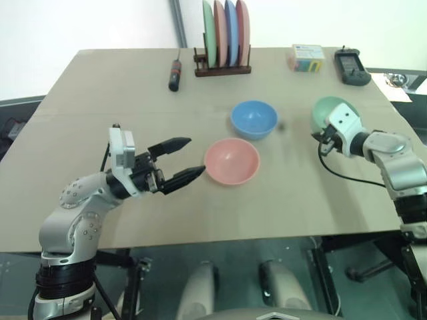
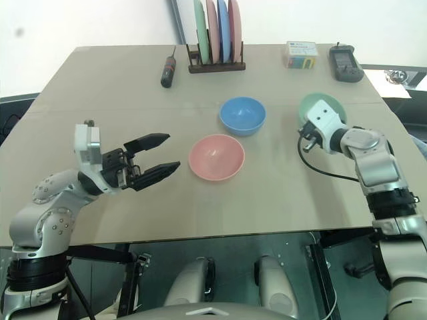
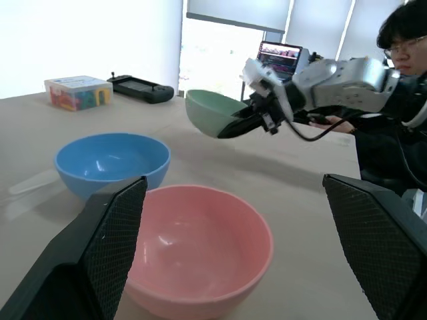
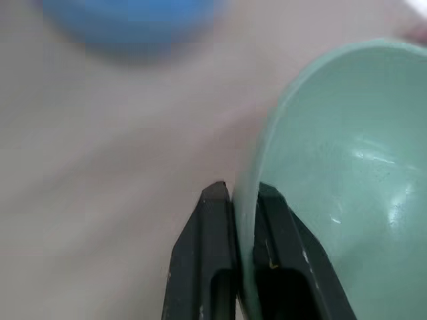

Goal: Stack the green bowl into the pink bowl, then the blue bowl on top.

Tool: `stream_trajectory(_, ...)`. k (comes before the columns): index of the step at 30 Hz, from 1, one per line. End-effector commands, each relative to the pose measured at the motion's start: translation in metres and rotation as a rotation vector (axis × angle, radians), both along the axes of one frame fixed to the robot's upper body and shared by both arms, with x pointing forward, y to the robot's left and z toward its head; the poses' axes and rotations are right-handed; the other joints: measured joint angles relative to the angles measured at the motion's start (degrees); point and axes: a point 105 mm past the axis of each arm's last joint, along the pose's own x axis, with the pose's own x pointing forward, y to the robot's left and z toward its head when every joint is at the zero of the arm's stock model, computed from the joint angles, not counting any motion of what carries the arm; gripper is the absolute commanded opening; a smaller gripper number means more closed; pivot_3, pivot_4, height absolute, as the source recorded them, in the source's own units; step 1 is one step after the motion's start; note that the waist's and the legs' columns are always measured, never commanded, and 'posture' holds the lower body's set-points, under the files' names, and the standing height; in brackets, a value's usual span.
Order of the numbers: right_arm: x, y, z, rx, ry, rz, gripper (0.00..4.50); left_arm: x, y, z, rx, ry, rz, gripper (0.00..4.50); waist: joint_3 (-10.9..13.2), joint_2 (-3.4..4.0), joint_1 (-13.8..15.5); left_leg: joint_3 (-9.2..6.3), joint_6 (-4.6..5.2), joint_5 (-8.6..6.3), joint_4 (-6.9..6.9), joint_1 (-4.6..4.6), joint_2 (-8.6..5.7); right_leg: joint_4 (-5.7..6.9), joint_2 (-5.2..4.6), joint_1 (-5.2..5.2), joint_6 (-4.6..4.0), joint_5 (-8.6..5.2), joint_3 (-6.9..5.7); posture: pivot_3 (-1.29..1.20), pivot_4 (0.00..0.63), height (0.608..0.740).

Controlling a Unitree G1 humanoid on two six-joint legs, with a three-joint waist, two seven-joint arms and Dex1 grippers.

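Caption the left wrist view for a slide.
Right gripper pinches the green bowl's rim beyond the pink bowl and blue bowl.

Office-like lab: laptop, window blinds

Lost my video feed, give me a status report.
Right gripper shut on the green bowl rim, bowl tilted. Left gripper open, beside the pink bowl. Blue bowl just behind the pink one.
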Motion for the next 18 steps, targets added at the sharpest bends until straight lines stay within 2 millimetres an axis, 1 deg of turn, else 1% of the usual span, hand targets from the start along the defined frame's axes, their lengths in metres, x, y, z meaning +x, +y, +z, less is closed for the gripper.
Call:
stream_trajectory(1,-0.063,0.080,0.027,0.088,-0.001,0.353,0.02,0.003,0.013,0.009,-0.051,-0.015,0.034,4.50,0.0,0.00,-0.1,-0.02,0.00,0.00,-0.01,-0.01,0.01,0.00,0.02,-0.01,0.00,0.00,-0.01,0.00,0.150,0.740)
stream_trajectory(2,-0.074,0.098,0.025,0.081,0.013,0.407,0.02,0.004,0.016,0.009,-0.071,-0.003,0.036,4.50,0.0,0.01,-0.1,-0.02,0.00,0.00,-0.02,-0.01,0.05,0.04,0.05,-0.04,0.00,0.00,-0.01,0.00,0.150,0.740)
stream_trajectory(3,-0.081,0.111,0.023,0.074,0.021,0.440,0.02,0.004,0.018,0.009,-0.086,0.006,0.038,4.50,0.0,-0.01,-0.1,-0.03,0.00,0.00,-0.02,0.01,0.07,0.06,0.06,-0.05,-0.01,-0.01,-0.01,0.00,0.150,0.740)
stream_trajectory(4,-0.083,0.124,0.020,0.071,0.020,0.460,0.02,0.004,0.019,0.009,-0.094,0.016,0.034,4.50,0.0,-0.02,0.0,-0.07,0.00,0.00,-0.01,0.02,0.09,0.08,0.09,-0.04,-0.01,-0.02,-0.04,0.00,0.150,0.740)
stream_trajectory(5,-0.083,0.135,0.018,0.069,0.017,0.470,0.02,0.003,0.019,0.008,-0.095,0.023,0.026,4.50,0.0,-0.02,0.0,-0.09,0.00,0.00,0.02,0.02,0.09,0.09,0.09,-0.03,-0.01,-0.01,-0.06,0.00,0.150,0.740)
stream_trajectory(6,-0.083,0.141,0.016,0.067,0.016,0.474,0.02,0.002,0.019,0.008,-0.093,0.027,0.020,4.50,0.0,-0.02,0.2,-0.07,0.00,0.00,0.06,0.02,0.09,0.08,0.08,-0.03,-0.03,-0.03,-0.06,0.00,0.150,0.740)
stream_trajectory(7,-0.080,0.148,0.013,0.065,0.023,0.476,0.02,0.001,0.019,0.008,-0.090,0.037,0.013,4.50,0.0,-0.05,0.4,-0.07,0.00,0.00,0.12,-0.02,0.07,0.07,0.06,-0.02,-0.21,-0.13,-0.07,0.00,0.150,0.740)
stream_trajectory(9,-0.073,0.160,0.010,0.082,0.041,0.471,0.02,0.001,0.023,0.007,-0.065,0.053,0.016,4.50,-0.1,-0.09,0.5,-0.06,-0.01,0.01,0.18,-0.05,0.01,0.05,-0.03,0.01,-0.22,-0.13,-0.08,0.00,0.150,0.740)
stream_trajectory(10,-0.068,0.164,0.007,0.084,0.055,0.467,0.38,0.001,0.024,0.007,-0.056,0.059,0.018,4.50,-0.1,-0.09,0.5,-0.04,-0.01,0.01,0.20,-0.04,-0.01,0.05,-0.06,0.02,-0.22,-0.13,-0.08,0.00,0.150,0.740)
stream_trajectory(11,-0.066,0.164,0.001,0.041,0.057,0.473,0.75,0.001,0.025,0.008,-0.053,0.059,0.018,4.50,-0.1,-0.09,0.4,-0.03,-0.01,0.01,0.20,-0.05,-0.01,0.04,-0.06,0.01,-0.22,-0.13,-0.08,0.00,0.150,0.740)
stream_trajectory(12,-0.065,0.163,-0.005,0.010,0.068,0.481,1.02,0.001,0.026,0.010,-0.049,0.055,0.020,4.50,-0.1,-0.09,0.4,-0.03,-0.01,0.01,0.19,-0.03,-0.01,0.06,-0.06,0.01,-0.23,-0.13,-0.08,0.00,0.150,0.740)
stream_trajectory(14,-0.064,0.161,-0.013,-0.010,0.095,0.486,1.91,0.000,0.028,0.014,-0.049,0.050,0.022,4.50,-0.1,-0.09,0.5,-0.05,-0.01,0.01,0.13,-0.04,-0.01,0.04,-0.06,0.00,-0.24,-0.13,-0.10,0.00,0.150,0.740)
stream_trajectory(15,-0.063,0.160,-0.015,-0.011,0.102,0.483,2.36,0.000,0.029,0.015,-0.049,0.049,0.024,4.50,0.0,-0.09,0.4,-0.06,-0.02,0.00,0.10,-0.06,-0.01,0.03,-0.06,-0.02,-0.24,-0.13,-0.10,0.00,0.150,0.740)
stream_trajectory(16,-0.063,0.158,-0.016,-0.015,0.109,0.481,2.66,0.000,0.030,0.016,-0.048,0.048,0.028,4.50,0.0,-0.08,0.3,-0.05,-0.02,0.00,0.05,-0.08,-0.01,0.02,-0.06,-0.05,-0.24,-0.12,-0.10,0.00,0.150,0.740)
stream_trajectory(17,-0.063,0.157,-0.016,-0.018,0.110,0.480,3.08,-0.001,0.031,0.017,-0.048,0.047,0.030,4.50,0.0,-0.08,0.3,-0.05,-0.02,0.00,0.01,-0.09,-0.01,0.01,-0.06,-0.08,-0.23,-0.12,-0.10,0.00,0.150,0.740)
stream_trajectory(18,-0.064,0.155,-0.015,-0.016,0.107,0.476,3.35,-0.002,0.032,0.017,-0.046,0.046,0.032,4.50,0.0,-0.09,0.2,-0.05,-0.02,0.00,-0.03,-0.09,-0.01,0.01,-0.05,-0.10,-0.18,-0.09,-0.10,0.00,0.150,0.740)
